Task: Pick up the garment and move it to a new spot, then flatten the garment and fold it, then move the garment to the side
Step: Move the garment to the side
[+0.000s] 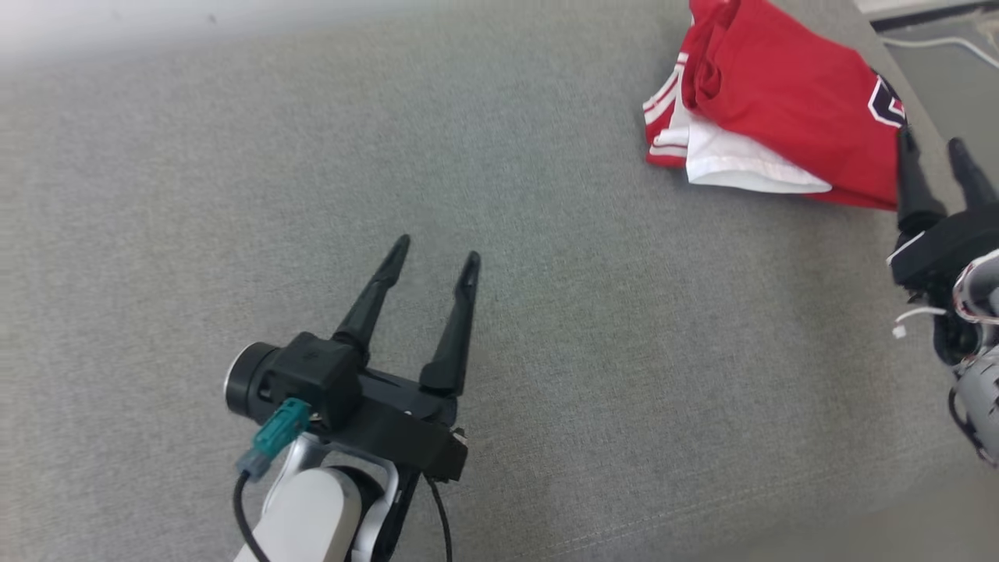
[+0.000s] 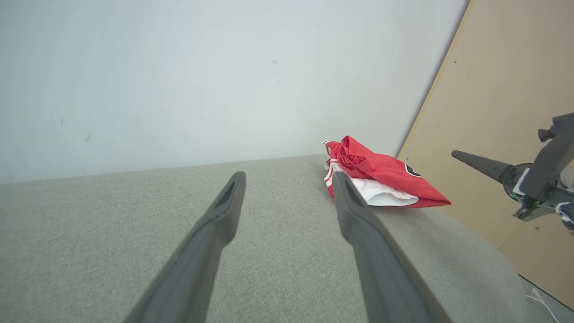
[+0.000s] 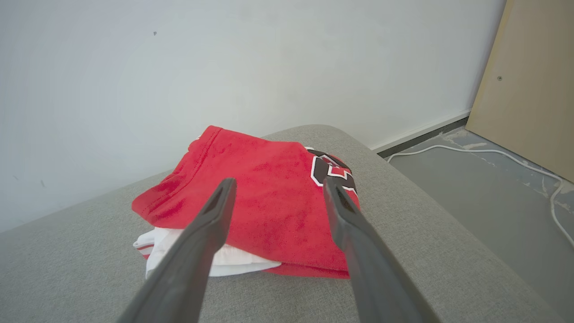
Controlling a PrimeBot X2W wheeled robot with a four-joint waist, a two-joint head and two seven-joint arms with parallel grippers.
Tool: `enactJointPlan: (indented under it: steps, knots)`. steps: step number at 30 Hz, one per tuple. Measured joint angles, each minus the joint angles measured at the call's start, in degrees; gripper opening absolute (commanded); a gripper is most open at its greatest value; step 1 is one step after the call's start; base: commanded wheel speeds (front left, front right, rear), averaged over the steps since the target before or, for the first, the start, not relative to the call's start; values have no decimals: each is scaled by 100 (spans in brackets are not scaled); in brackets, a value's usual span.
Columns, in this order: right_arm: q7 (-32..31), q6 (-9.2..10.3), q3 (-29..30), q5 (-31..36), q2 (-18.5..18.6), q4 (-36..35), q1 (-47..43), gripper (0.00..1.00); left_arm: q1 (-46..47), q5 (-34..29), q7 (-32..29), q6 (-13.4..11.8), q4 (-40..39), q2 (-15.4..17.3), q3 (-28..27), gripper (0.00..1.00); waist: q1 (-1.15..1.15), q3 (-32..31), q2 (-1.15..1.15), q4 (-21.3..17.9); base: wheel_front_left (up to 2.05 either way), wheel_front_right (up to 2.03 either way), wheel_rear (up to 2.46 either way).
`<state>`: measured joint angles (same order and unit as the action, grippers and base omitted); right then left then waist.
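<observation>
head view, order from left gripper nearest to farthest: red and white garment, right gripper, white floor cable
From the left gripper:
1. Folded red and white garment, upper right on the grey cushion.
2. Right gripper, far right, just past the garment.
3. Thin white cable, on the floor beyond the cushion.

Red-and-white garment (image 1: pixel 780 86) with black emblem; grey couch (image 1: pixel 546 312).

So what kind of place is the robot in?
Probably an indoor room, maybe a home or a lab: there is a grey fabric cushion, a plain white wall and a tan wooden panel.
</observation>
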<state>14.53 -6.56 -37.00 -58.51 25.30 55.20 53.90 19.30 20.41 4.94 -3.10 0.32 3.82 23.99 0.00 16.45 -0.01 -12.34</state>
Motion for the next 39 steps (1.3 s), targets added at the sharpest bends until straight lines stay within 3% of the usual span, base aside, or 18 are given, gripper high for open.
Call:
enactJointPlan:
  steps: [6, 11, 22, 32, 39]
  knots:
    - [0, 120, 58, 177, -87, -523, -628, 100, -348, 99, 247, -120, 185, -11, -339, 100, 0, -371, 0, 163, 0, 0, 0]
    - [0, 349, 133, 381, -147, -1054, -1222, 100, -671, 135, 431, -242, 271, 41, -680, 100, 0, -666, 0, 346, 0, 0, 0]
    - [0, 1089, 326, 1023, -232, -2617, -2397, 100, -1374, 98, 603, -352, 392, 199, -1250, 100, -1, -1196, 0, 730, 0, 0, 0]
    - [1, 1316, 575, 1459, -416, -3815, -3332, 100, -1973, 79, 677, -399, 392, 198, -1674, 100, -1, -1452, 0, 871, 0, 0, 0]
    - [1, 1369, 853, 1806, -434, -4351, -3977, 100, -2263, 89, 706, -402, 336, 138, -1830, 100, 0, -1482, 0, 870, 0, 0, 0]
